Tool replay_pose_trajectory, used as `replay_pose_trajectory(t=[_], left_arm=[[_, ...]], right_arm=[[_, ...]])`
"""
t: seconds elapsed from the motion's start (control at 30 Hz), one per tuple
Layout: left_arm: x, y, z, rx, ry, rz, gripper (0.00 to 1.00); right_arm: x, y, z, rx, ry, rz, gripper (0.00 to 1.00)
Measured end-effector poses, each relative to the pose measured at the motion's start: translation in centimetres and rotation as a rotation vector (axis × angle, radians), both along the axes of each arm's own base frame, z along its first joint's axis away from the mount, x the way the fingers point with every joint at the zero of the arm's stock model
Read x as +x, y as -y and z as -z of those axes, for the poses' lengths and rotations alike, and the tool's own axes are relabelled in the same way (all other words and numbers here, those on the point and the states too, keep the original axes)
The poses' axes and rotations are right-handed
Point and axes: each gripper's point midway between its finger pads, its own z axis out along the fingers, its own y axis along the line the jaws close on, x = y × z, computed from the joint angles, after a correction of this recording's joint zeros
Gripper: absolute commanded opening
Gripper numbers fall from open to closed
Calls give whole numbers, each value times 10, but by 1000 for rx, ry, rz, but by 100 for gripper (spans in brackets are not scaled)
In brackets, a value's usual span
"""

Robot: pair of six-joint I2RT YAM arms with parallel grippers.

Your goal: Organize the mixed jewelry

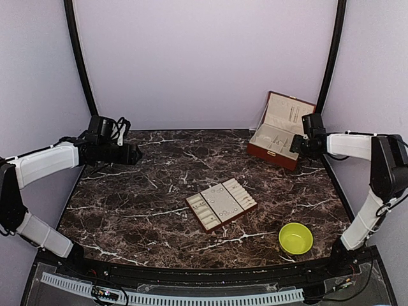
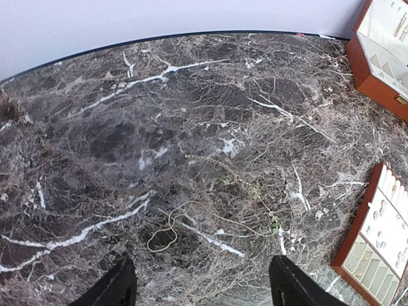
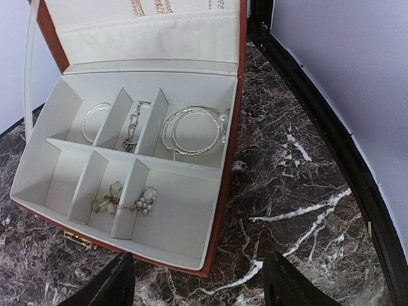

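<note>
Central tray (image 1: 189, 202) holds small silvery pieces (image 1: 223, 199). Beyond, thin chain (image 2: 172, 223) loose on counter (image 2: 95, 159) below your left end effector (image 2: 202, 274), jaws apart: likely pickup step. Far right, right end effector (image 3: 201, 274) apart too (nothing held) at box (image 3: 191, 223). Next: lower left, pinch chain.

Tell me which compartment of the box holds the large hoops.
The back row's rightmost compartment of the reddish-brown jewelry box, widest in that row; its left neighbour holds a chain bracelet instead.

Dark marble tabletop (image 1: 159, 185) with three containers
Reddish-brown box (image 1: 287, 115) open at far right; cream-lined compartment tray (image 1: 210, 220) at centre; yellow-green bowl (image 1: 296, 238) near right, apart from both.
</note>
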Motion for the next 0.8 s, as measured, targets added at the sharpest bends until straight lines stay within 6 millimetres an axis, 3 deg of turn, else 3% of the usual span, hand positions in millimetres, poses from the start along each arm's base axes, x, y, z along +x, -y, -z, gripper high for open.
replay_pose_trajectory(t=[0.23, 0.5, 0.67, 0.8], left_arm=[[-3, -4, -28, 62, 122, 54, 74], [-16, -8, -75, 60, 270, 77, 74], [-18, -8, -80, 58, 286, 84, 74], [-19, -7, -78, 57, 282, 89, 74]], right_arm=[[19, 4, 15, -7, -44, 10, 60], [27, 9, 29, -13, -90, 34, 49], [33, 11, 38, -25, -113, 44, 35], [30, 14, 47, -44, -141, 56, 32]])
